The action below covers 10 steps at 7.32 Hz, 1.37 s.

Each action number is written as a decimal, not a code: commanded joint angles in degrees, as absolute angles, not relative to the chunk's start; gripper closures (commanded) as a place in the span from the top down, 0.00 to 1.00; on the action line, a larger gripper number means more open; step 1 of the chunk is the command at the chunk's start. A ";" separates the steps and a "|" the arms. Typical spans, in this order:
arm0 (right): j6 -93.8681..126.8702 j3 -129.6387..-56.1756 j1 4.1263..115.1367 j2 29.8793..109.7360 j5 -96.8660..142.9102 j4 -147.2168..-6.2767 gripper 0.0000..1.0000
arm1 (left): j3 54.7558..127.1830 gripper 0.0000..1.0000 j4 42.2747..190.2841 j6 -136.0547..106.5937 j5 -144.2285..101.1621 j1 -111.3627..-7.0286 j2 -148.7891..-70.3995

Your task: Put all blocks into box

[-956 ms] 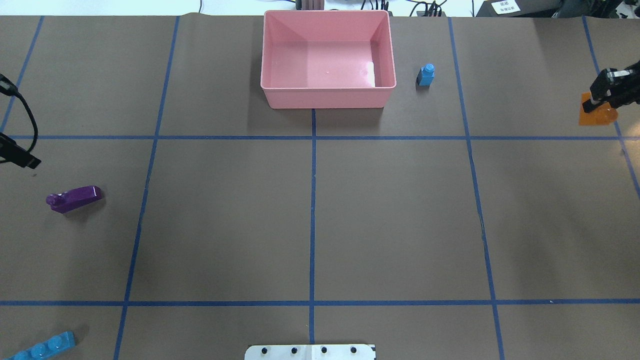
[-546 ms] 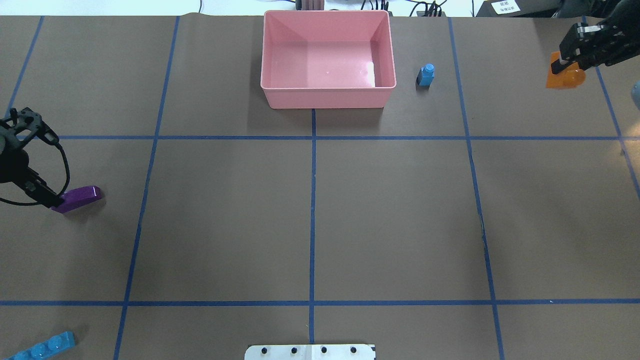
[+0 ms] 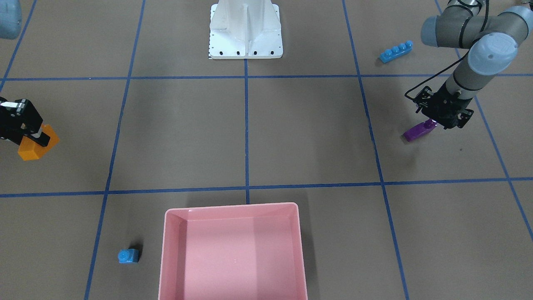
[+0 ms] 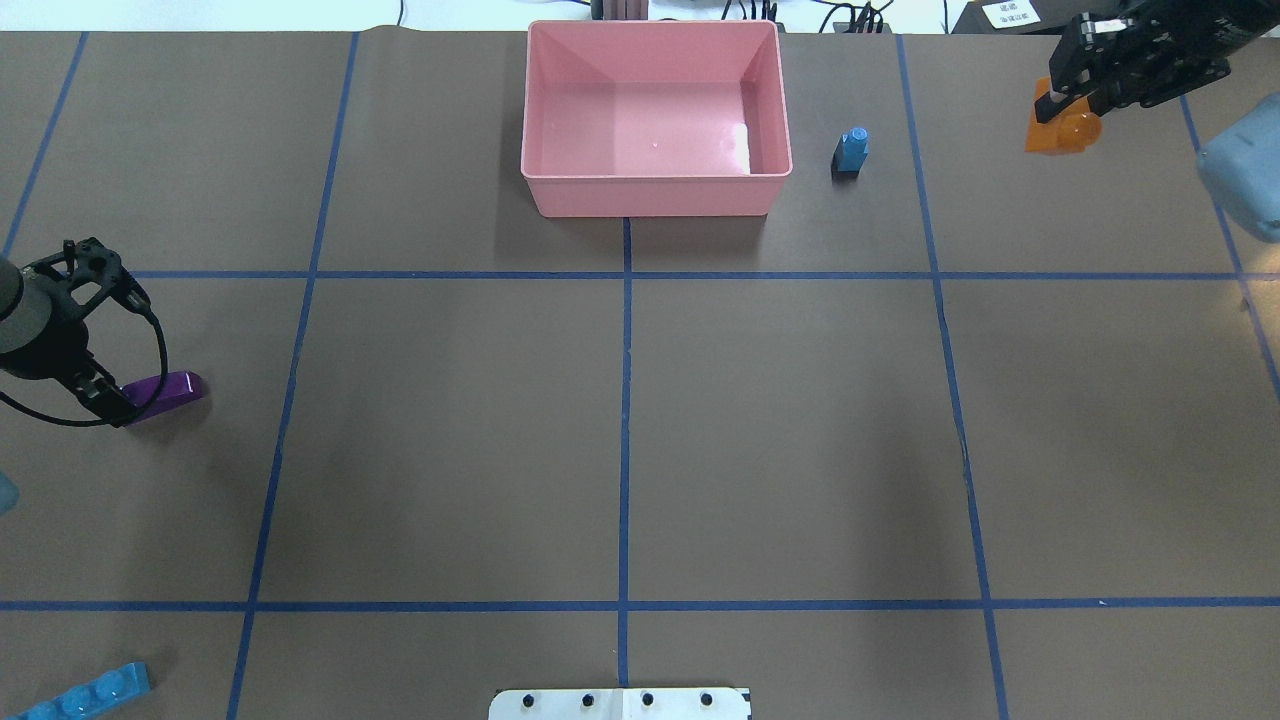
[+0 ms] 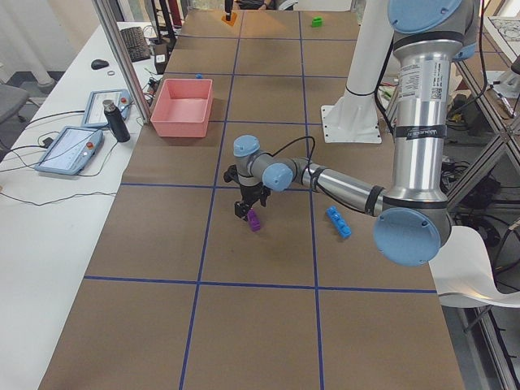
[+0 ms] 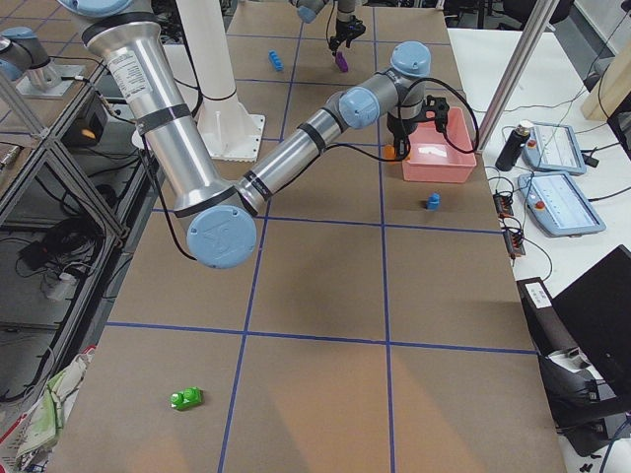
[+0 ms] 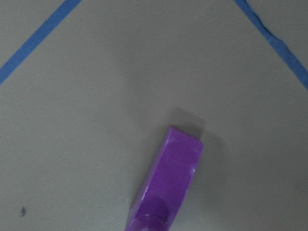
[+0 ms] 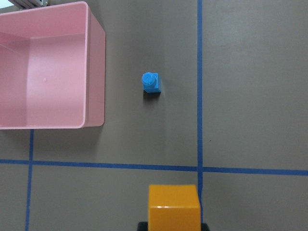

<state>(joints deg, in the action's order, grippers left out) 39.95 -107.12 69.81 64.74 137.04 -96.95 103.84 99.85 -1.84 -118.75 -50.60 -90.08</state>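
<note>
**Brown tabletop, taped into a grid**

The tabletop [image 4: 800, 420] is brown and crossed by blue tape lines [image 4: 625, 400] that mark out squares. The pink box [image 4: 655, 195] sits at the middle of the edge far from the robot. The small blue cube [image 4: 851, 150] stands near the box on the robot's right, not touching it. The purple sloped block [image 4: 170, 388] lies on the robot's left side. The long blue block [image 3: 396, 51] is also there, closer to the robot. The green block [image 6: 185, 398] lies far out at the right end. The white robot base [image 3: 245, 33] stands at the near edge.

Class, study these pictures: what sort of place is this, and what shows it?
Most likely a robotics lab. A large robot arm reaches over a table gridded with blue tape, and control pendants lie on the desk beside it.
</note>
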 commanded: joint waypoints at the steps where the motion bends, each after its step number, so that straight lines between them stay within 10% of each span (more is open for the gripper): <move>1: 40.52 -106.70 69.08 63.29 136.76 -96.94 0.00 | 100.39 1.00 100.10 -1.76 -117.77 -49.05 -92.27; 5: 40.52 -106.61 68.82 62.06 136.67 -96.94 0.00 | 93.88 0.99 107.04 -1.84 -117.69 -47.46 -93.25; 6: 40.52 -106.61 68.82 61.96 136.58 -96.94 0.00 | 94.39 0.78 106.62 -1.93 -118.29 -47.46 -93.25; 8: 40.52 -106.79 68.73 61.96 136.67 -96.94 0.00 | 96.92 0.00 105.82 -2.02 -122.14 -48.07 -91.68; 10: 40.52 -106.87 68.73 61.96 136.67 -96.94 0.00 | 106.29 0.00 95.79 -2.63 -124.89 -48.25 -88.60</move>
